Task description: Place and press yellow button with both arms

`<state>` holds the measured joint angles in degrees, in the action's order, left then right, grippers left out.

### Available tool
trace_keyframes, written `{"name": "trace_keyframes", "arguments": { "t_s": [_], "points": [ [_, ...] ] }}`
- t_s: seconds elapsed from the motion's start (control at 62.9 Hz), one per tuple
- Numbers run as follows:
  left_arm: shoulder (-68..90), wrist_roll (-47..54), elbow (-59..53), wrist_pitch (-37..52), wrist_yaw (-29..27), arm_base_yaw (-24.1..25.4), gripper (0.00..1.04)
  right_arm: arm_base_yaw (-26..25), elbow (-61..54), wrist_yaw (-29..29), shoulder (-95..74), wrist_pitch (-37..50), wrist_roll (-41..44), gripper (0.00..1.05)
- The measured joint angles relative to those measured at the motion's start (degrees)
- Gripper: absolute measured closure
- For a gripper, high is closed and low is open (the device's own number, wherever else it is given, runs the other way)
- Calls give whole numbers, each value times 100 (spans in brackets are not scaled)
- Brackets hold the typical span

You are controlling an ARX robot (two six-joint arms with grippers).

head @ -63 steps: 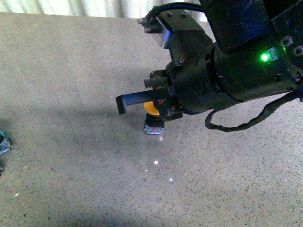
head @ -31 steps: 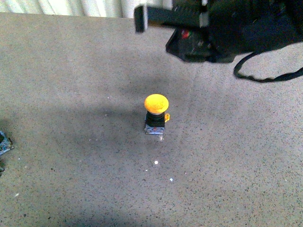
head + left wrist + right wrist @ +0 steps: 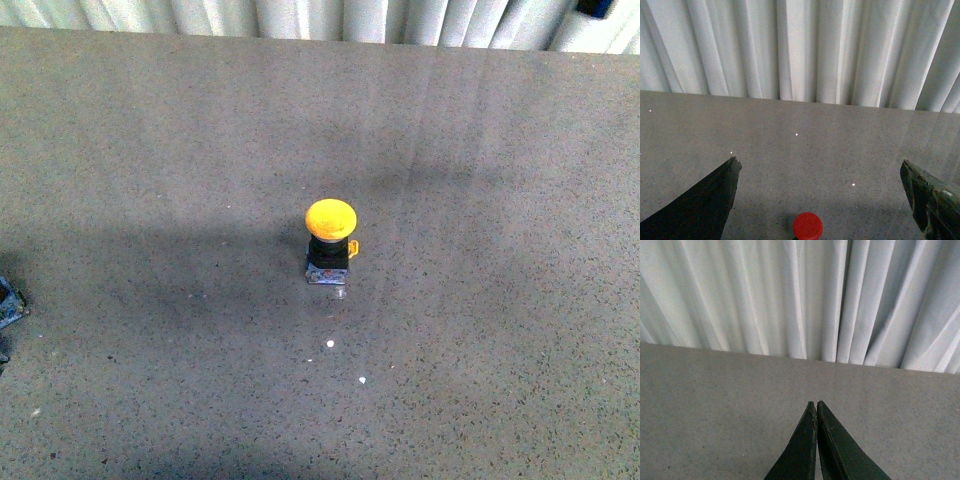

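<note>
Button (image 3: pixel 807 226) between spread left gripper (image 3: pixel 825 200) fingers.

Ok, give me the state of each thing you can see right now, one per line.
yellow button: upright on the table, free, nothing touching it
left gripper: open, fingers wide apart, empty
right gripper: shut, fingertips together, empty
table: bare grey surface around the button
curtain: hanging closed behind the table

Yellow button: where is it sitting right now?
In the front view the yellow button stands upright near the middle of the grey table, alone, with neither arm beside it. In the left wrist view it shows between the open left gripper fingers.
</note>
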<state>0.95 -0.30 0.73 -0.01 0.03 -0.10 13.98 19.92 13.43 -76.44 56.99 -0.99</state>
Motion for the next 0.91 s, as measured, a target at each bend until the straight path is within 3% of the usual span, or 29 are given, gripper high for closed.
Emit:
{"name": "trace_keyframes", "arguments": {
  "t_s": [0.413,0.508,0.667,0.906],
  "points": [
    [0,0,0,0,0,0,9,-715,-1292,-671,1694,-544,66,103],
    [0,0,0,0,0,0,9,-822,-1591,-789,1832,-341,66,103],
    [0,2,0,-2,-2,0,9,-1235,-1794,-1307,2542,-909,68,103],
    [0,2,0,0,-2,0,9,-1379,-1884,-1331,3779,-1947,68,103]
  ]
}}
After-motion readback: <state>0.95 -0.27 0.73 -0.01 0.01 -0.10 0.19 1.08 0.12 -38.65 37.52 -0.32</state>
